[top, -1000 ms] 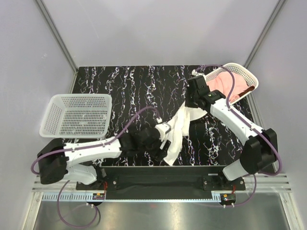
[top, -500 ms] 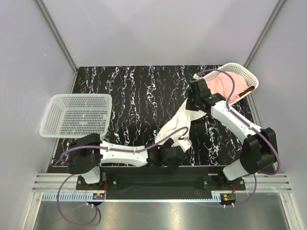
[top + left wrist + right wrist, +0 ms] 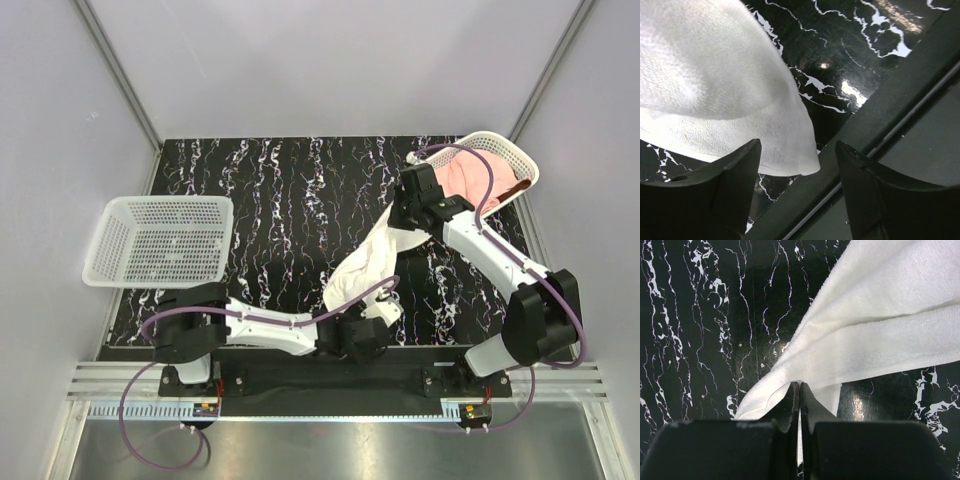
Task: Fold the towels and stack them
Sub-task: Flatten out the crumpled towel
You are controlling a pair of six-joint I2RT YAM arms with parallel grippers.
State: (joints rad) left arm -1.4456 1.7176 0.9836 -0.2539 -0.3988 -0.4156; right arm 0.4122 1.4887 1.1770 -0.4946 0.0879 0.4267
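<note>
The white towel (image 3: 365,262) hangs stretched as a narrow band from my right gripper (image 3: 402,214) down toward the table's near edge. My right gripper (image 3: 800,385) is shut on a fold of the white towel (image 3: 880,325). My left gripper (image 3: 368,326) sits low at the towel's lower end. In the left wrist view it (image 3: 799,150) stands open, and a lower corner of the white towel (image 3: 790,150) dangles between its fingers (image 3: 735,185), touching neither. The pale pink towel (image 3: 468,180) and a strip of the rust-brown towel (image 3: 516,188) lie in the far right basket.
An empty white mesh basket (image 3: 160,240) stands at the left of the black marbled table (image 3: 270,190). A second white mesh basket (image 3: 510,150) sits at the far right corner. The table's black front rail (image 3: 880,125) runs just under my left gripper.
My left arm swung down and right from beside the towel to the front edge, under its lower corner, jaws narrowing slightly. The towel's lower end shifted left. The right gripper kept its grip.
</note>
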